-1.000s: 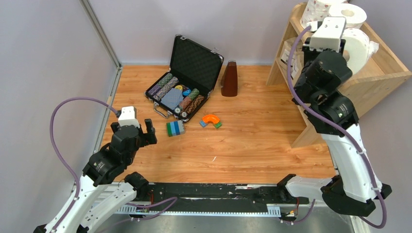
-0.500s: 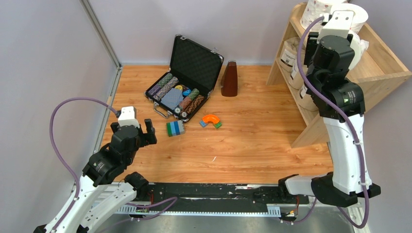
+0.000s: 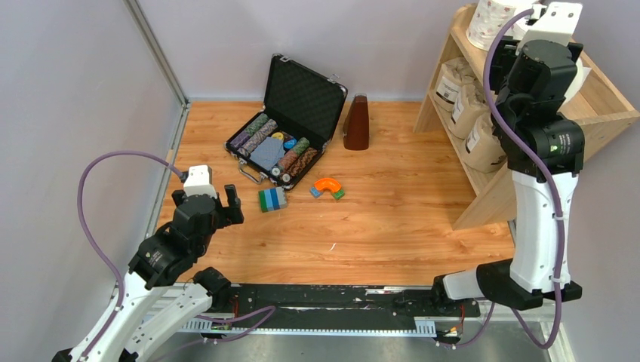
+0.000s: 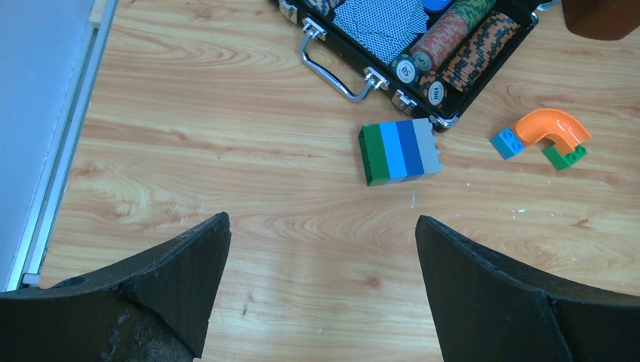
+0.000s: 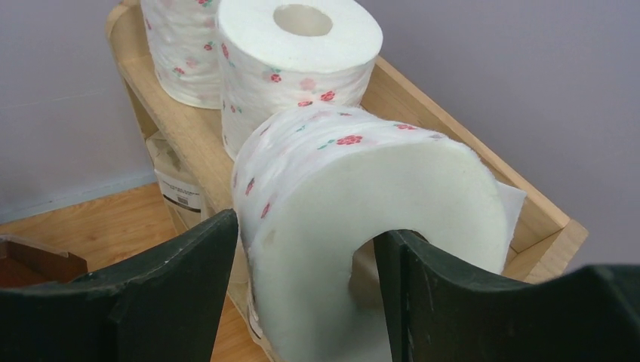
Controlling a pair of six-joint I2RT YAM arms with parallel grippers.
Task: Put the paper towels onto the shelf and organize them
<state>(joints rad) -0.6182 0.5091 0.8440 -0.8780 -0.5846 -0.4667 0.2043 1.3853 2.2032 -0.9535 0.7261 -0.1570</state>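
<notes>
The wooden shelf (image 3: pixel 596 113) stands at the far right. Three tan wrapped rolls (image 3: pixel 469 108) sit on its inner shelf. In the right wrist view two white red-dotted rolls (image 5: pixel 298 60) stand on the shelf top (image 5: pixel 189 128). My right gripper (image 5: pixel 306 230) is opening on a third white roll (image 5: pixel 362 196), with one finger inside its hollow core and one outside, and the roll is tilted over the near end of the shelf top. In the top view the arm hides most of that roll. My left gripper (image 4: pixel 321 226) is open and empty above the floor at the near left (image 3: pixel 207 194).
An open black poker chip case (image 3: pixel 283 128) and a brown metronome (image 3: pixel 356 122) stand at the back middle. A striped block stack (image 4: pixel 400 151) and an orange curved piece (image 4: pixel 555 136) lie near the case. Grey walls close the left and back.
My right arm has swung slightly back and right, uncovering the tan rolls. The left arm has not moved.
</notes>
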